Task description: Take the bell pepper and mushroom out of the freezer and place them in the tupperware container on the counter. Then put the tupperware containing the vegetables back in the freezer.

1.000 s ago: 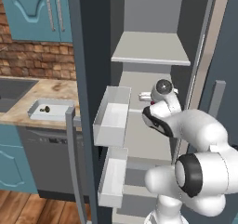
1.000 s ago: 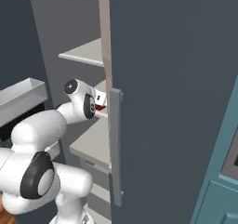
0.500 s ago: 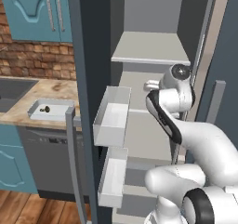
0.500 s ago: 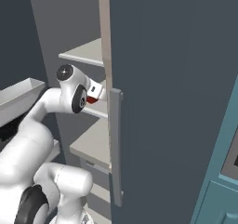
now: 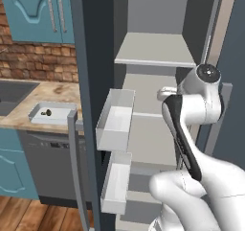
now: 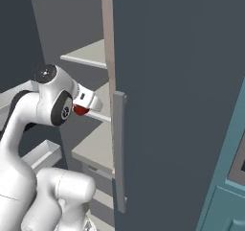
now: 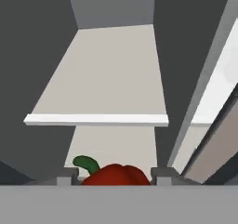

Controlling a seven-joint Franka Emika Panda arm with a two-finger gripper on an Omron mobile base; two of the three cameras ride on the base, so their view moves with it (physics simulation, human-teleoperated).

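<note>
Gripper: the gripper sits nearest the hand camera, its two light grey tips standing apart with the bell pepper between them; it moves along with the hand, so it is gripped.
Bell pepper: red and glossy, green stem pointing to the left of the hand view. It lies directly ahead of the gripper, centred in the gap. From the right base view it shows as a red patch tucked just under the white hand, at the front lip of a freezer shelf.
Key relation: pepper straight in front of the fingers and between them, so the coming move turns on carrying it on to the tupperware container. That is my judgement.
Shelf above: a pale grey shelf runs away past the pepper toward the freezer's back wall.
Door bins: on the open freezer door, to the left of the arm, hang two white bins.
Tupperware container: further left of the freezer, on the counter, rests the shallow tray.
Mushroom: a small dark speck lies inside that tray; it looks like the mushroom already placed, though it is too small to be sure.
</note>
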